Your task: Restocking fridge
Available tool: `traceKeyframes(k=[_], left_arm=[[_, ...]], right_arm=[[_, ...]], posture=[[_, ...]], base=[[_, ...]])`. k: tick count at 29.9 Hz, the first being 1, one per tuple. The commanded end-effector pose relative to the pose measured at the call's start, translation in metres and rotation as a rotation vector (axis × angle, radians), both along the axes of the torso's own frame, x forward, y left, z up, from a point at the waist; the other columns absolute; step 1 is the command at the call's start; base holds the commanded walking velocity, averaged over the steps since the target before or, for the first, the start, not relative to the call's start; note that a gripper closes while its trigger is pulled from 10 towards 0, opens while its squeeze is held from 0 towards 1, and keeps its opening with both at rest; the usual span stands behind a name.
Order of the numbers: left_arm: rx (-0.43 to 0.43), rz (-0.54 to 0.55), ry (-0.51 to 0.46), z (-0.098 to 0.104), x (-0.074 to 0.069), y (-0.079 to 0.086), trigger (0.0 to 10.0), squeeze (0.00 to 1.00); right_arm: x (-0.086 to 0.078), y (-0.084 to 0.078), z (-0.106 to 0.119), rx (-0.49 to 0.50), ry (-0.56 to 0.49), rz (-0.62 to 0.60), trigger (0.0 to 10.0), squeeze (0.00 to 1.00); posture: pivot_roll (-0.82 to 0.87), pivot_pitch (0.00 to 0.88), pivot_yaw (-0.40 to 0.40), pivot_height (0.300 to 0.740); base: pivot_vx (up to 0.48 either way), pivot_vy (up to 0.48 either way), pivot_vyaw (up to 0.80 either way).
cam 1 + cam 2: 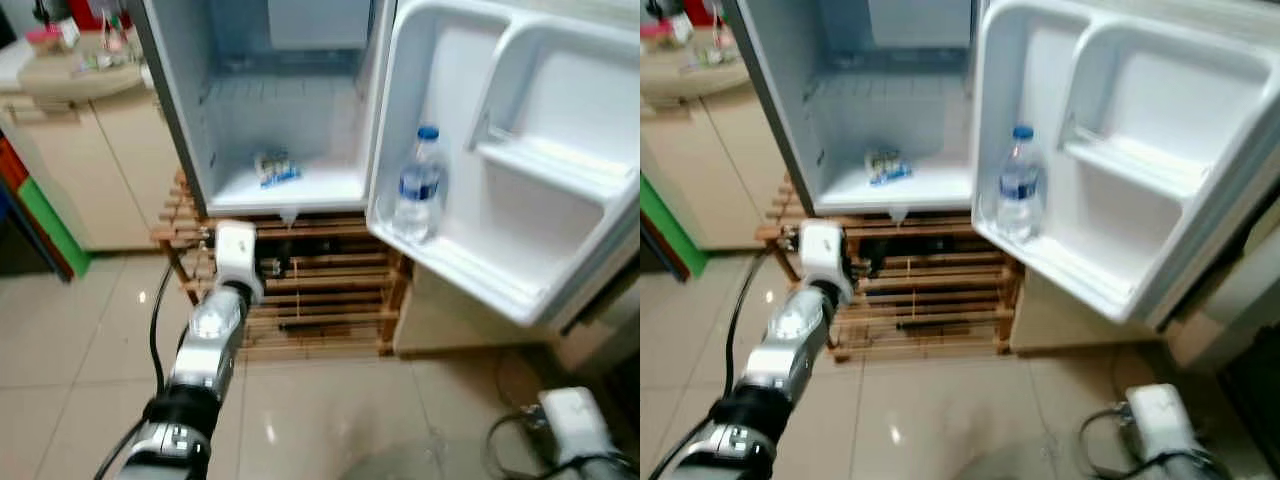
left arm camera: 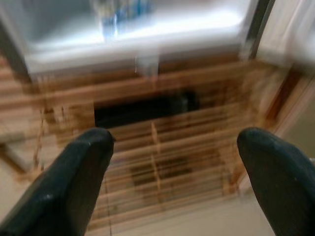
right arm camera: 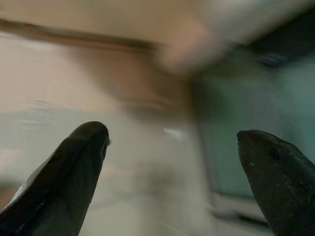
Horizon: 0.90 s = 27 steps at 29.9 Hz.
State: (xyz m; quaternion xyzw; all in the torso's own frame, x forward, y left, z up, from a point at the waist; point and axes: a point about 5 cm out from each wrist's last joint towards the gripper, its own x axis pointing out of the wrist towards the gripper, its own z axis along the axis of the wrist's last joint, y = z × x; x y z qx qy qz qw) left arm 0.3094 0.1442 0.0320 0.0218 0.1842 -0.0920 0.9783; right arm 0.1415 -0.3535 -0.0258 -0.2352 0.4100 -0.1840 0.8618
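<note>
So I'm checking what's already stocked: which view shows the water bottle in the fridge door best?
The left eye view: the water bottle stands upright on the open door's lower shelf, blue cap and label plain. The right eye view shows it much the same. The left wrist view is blurred and faces the wooden rack under the fridge.

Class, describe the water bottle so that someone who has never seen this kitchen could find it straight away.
Start at the small white fridge standing on a slatted wooden rack, its door swung wide open. On the lowest shelf of that door stands the water bottle, upright at the end nearest the hinge. It is clear with a blue cap and blue label, the one item in the door; the small packet lies inside the cabinet.
</note>
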Motion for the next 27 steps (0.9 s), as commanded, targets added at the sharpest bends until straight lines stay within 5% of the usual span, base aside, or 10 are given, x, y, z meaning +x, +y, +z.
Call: traceKeyframes(k=[1,4,6,7,8,9,11,18,24,27], left_arm=[[0.145,-0.056,0.302,-0.047,-0.029,0.008,10.0,0.00],[0.290,-0.058,0.498,-0.079,-0.061,0.027,10.0,0.00],[0.322,-0.065,0.527,-0.083,-0.067,0.031,10.0,0.00],[0.357,-0.068,0.573,-0.090,-0.077,0.035,10.0,0.00],[0.364,-0.072,0.599,-0.095,-0.084,0.034,10.0,0.00],[0.364,-0.072,0.599,-0.095,-0.084,0.034,10.0,0.00],[0.400,-0.101,0.645,-0.105,-0.098,0.025,10.0,0.00],[0.388,-0.089,0.695,-0.111,-0.109,0.032,10.0,0.00],[0.380,-0.079,0.693,-0.109,-0.107,0.033,10.0,0.00],[0.379,-0.077,0.699,-0.109,-0.107,0.035,10.0,0.00]], right_arm=[[0.008,-0.037,0.029,-0.199,-0.095,-0.174,10.0,0.00],[0.032,-0.066,0.081,-0.439,-0.307,-0.275,10.0,0.00],[0.045,-0.067,0.095,-0.419,-0.411,-0.290,10.0,0.00],[0.074,-0.060,0.119,-0.356,-0.603,-0.260,10.0,0.00],[0.090,-0.054,0.131,-0.326,-0.677,-0.222,10.0,0.00],[0.090,-0.054,0.131,-0.326,-0.677,-0.222,10.0,0.00],[0.134,-0.028,0.164,-0.261,-0.828,-0.094,10.0,0.00],[0.178,0.021,0.183,-0.083,-0.926,0.095,10.0,0.00],[0.189,0.040,0.187,0.020,-0.953,0.176,10.0,0.00],[0.193,0.062,0.186,0.157,-0.948,0.259,10.0,0.00]], posture=[[-0.19,0.000,0.033,0.740],[-0.20,0.000,0.044,0.740],[-0.21,0.000,0.049,0.740],[-0.21,0.000,0.053,0.740],[-0.22,0.000,0.057,0.740],[-0.22,0.000,0.057,0.740],[-0.23,0.000,0.061,0.740],[-0.21,0.000,0.040,0.740],[-0.20,0.000,0.028,0.740],[-0.20,0.000,0.028,0.740]], base=[[0.000,0.000,0.00],[0.000,0.000,0.00],[0.000,0.000,0.00],[0.000,0.000,0.00],[0.000,0.000,0.00],[0.000,0.000,0.00],[0.000,0.000,0.00],[0.000,0.000,0.00],[0.000,0.000,0.00],[0.000,0.000,0.00]])
